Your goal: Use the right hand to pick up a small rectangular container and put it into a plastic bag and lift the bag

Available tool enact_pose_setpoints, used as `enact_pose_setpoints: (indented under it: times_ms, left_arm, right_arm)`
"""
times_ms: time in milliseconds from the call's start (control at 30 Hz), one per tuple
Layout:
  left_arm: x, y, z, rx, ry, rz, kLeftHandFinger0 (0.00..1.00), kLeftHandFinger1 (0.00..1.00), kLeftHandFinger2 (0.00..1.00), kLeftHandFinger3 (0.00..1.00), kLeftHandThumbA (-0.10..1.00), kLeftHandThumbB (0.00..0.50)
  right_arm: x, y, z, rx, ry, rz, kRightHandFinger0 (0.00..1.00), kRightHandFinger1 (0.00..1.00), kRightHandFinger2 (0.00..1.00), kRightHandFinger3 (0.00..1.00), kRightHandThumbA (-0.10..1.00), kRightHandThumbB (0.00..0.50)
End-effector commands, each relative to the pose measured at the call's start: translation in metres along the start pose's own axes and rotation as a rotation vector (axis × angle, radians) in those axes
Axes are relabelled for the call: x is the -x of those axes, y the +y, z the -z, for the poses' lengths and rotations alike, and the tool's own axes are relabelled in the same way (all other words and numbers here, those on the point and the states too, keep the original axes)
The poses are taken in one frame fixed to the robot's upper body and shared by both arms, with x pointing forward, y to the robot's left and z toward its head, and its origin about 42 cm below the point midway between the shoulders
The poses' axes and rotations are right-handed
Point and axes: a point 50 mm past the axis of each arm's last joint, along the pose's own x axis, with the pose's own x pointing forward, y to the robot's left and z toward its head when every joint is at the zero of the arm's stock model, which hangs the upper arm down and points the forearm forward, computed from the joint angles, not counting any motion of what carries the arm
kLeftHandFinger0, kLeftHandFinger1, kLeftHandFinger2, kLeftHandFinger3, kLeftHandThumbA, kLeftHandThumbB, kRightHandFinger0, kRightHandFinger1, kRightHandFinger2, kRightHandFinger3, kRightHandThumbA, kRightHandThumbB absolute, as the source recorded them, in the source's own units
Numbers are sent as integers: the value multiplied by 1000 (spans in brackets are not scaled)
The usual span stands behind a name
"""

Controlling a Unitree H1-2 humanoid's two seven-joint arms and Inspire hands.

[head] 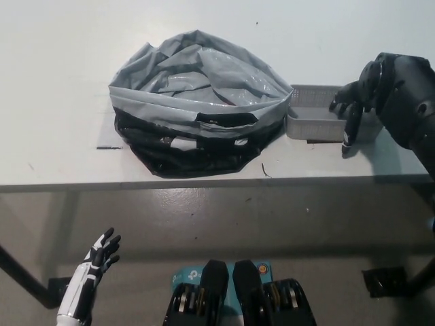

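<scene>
White bench (61, 81), grey floor (272, 224) below. Container (314, 121) on bench beside grey bag (197, 102). Right hand (357, 102) fingers spread over container's right end, grip unclear. Left hand (95, 261) low, fingers spread.

The plastic bag (198, 102) is glossy grey on top and black along its lower folds, with small white patches. The small container (314, 117) is pale grey with a fine mesh pattern. The table (61, 81) is plain white. The right hand (360, 102) is black; the left hand (92, 272) is white with black fingers. The floor (272, 224) is mottled grey.
</scene>
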Motion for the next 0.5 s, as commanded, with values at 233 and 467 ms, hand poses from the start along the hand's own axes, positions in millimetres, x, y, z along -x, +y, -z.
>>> enact_pose_setpoints:
  times_ms: [233, 467]
  left_arm:
    - [-13, 6, -18, -30, -65, 20, 1000, 1000, 1000, 1000, 1000, 174]
    - [-17, 7, -19, -34, -66, 19, 1000, 1000, 1000, 1000, 1000, 193]
  right_arm:
    - [-9, 0, 9, 16, -97, 354, 540, 663, 649, 693, -98, 211]
    - [-4, -9, 23, -144, -194, 434, 60, 541, 868, 850, -100, 138]
